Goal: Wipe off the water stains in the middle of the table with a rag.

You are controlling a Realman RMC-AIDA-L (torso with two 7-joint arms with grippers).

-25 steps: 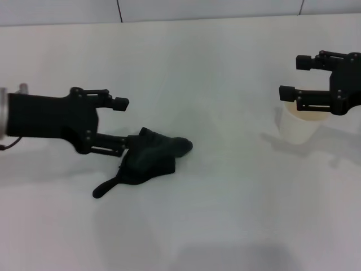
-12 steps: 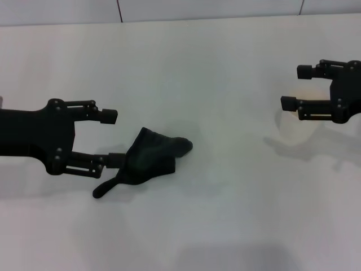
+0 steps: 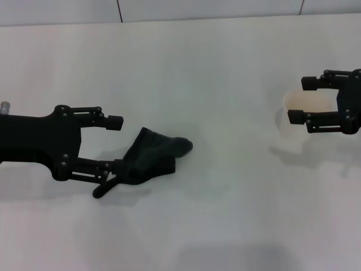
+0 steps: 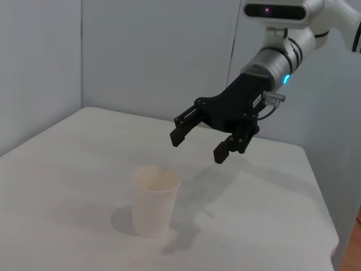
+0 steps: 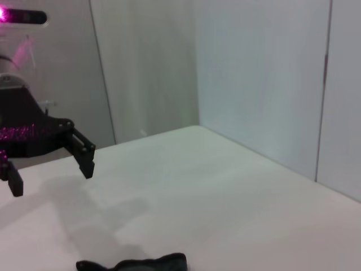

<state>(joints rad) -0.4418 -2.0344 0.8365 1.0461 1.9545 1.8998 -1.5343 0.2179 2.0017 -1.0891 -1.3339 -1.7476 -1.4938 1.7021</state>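
The dark green-black rag [image 3: 152, 155] lies crumpled on the white table [image 3: 225, 68], left of the middle, its narrow tail pointing to the front left. My left gripper [image 3: 117, 144] is open and empty just left of the rag, with its lower finger at the rag's left edge. My right gripper [image 3: 302, 100] is open and empty at the far right, in front of a white paper cup [image 3: 304, 107]. No orange-brown water stain shows in any view. The right wrist view shows the rag [image 5: 135, 263] and the left gripper [image 5: 51, 175].
The left wrist view shows the white paper cup [image 4: 153, 200] upright on the table with the right gripper [image 4: 203, 138] hovering open behind it. Pale walls stand behind the table's back edge.
The left gripper drew back left off the rag, then came back a little toward it. The right gripper moved right and down beside the cup. The rag stayed put.
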